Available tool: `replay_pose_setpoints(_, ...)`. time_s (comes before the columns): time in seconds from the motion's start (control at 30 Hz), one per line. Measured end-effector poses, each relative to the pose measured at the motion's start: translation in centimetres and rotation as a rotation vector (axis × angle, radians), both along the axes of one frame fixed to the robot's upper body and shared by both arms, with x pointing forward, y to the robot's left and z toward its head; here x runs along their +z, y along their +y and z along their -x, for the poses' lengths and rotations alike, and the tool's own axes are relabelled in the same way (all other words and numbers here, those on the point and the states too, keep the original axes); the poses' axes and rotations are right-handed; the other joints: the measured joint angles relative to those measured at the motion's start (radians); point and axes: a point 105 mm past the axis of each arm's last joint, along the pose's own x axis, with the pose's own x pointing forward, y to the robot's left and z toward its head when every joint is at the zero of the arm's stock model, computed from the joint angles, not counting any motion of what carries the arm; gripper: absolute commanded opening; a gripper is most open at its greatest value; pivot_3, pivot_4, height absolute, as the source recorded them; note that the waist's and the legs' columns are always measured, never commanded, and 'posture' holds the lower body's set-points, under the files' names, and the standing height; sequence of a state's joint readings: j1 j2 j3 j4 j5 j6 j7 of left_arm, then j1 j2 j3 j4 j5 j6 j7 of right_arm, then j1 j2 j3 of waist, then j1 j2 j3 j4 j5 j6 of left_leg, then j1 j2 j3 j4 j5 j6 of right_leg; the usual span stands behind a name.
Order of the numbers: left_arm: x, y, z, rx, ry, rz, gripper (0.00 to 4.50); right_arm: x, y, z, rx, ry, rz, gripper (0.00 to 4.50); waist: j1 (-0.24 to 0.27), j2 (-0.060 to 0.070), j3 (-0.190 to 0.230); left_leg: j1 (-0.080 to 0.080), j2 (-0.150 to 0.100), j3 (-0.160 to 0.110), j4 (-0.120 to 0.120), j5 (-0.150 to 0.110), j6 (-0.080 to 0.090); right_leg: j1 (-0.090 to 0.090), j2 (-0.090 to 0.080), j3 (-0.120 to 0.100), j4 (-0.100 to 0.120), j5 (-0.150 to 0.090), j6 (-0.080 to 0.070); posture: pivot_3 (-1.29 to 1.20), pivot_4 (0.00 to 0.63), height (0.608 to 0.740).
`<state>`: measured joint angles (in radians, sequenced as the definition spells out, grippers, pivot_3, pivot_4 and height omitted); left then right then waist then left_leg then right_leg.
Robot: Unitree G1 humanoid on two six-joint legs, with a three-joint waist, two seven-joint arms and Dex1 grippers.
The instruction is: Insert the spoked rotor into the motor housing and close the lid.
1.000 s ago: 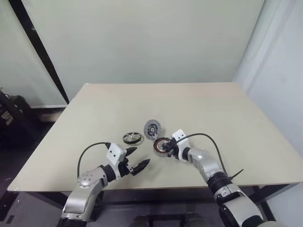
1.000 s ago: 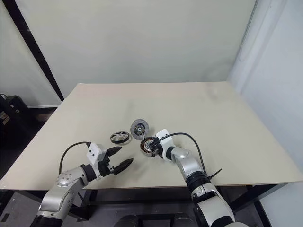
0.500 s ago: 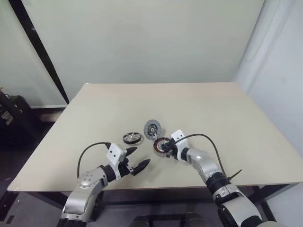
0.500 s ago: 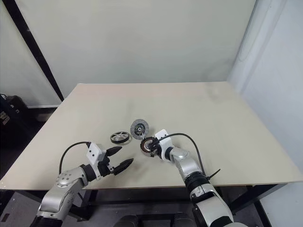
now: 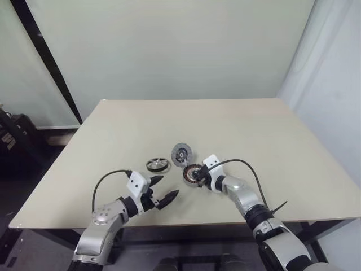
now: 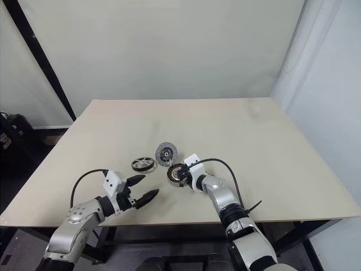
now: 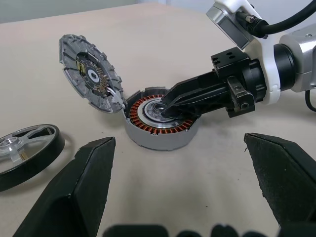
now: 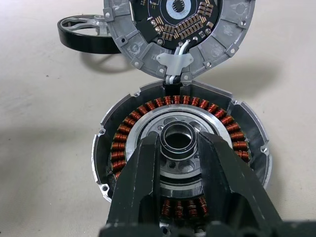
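Note:
The motor housing, a silvery disc with copper windings, lies face up on the table. My right gripper reaches into it, its fingers shut on either side of the silver centre hub. The lid stands tilted on its edge at the housing's far rim, joined to it by short wires, with its circuit side facing me. The spoked rotor, a dark ring with pale spokes, lies flat to the left of both. My left gripper hovers open and holds nothing, nearer me than the rotor and apart from every part.
The pale table stretches wide behind and to the right of the parts. Its front edge runs close under both arms. A black cable loops off the right wrist. Dark gear sits on the floor at far left.

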<state>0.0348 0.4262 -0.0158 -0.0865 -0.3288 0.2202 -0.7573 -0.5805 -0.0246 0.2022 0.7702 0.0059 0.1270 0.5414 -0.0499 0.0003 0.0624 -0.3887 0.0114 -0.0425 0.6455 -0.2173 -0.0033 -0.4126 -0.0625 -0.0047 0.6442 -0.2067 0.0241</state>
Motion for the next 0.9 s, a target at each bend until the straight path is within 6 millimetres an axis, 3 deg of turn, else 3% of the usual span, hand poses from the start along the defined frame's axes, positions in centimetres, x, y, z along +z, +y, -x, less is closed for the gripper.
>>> replay_pose_setpoints(0.53, -0.04, 0.05, -0.04, 0.006, 0.002, -0.001, 4.50, -0.11, -0.01, 0.08, 0.007, 0.006, 0.007, 0.80, 0.000, 0.000, 0.000, 0.005, 0.000, 0.001, -0.001, 0.000, 0.000, 0.003, 0.003, 0.006, 0.000, 0.000, 0.000, 0.00, 0.000, 0.740)
replay_pose_setpoints(0.8, -0.16, 0.09, 0.05, 0.009, 0.006, -0.001, 4.50, -0.02, 0.18, 0.09, 0.007, 0.006, 0.000, 3.45, 0.000, 0.000, 0.000, 0.005, 0.001, 0.002, -0.001, 0.000, 0.000, 0.003, 0.012, 0.018, 0.000, 0.000, 0.000, 0.00, 0.000, 0.740)
replay_pose_setpoints(0.9, -0.17, 0.09, 0.06, 0.010, 0.006, -0.001, 4.50, 0.02, 0.23, 0.10, 0.006, 0.011, -0.003, 3.45, 0.000, 0.000, 0.000, 0.005, 0.001, 0.003, -0.001, 0.000, 0.000, 0.002, 0.012, 0.019, 0.000, 0.000, 0.000, 0.00, 0.000, 0.740)
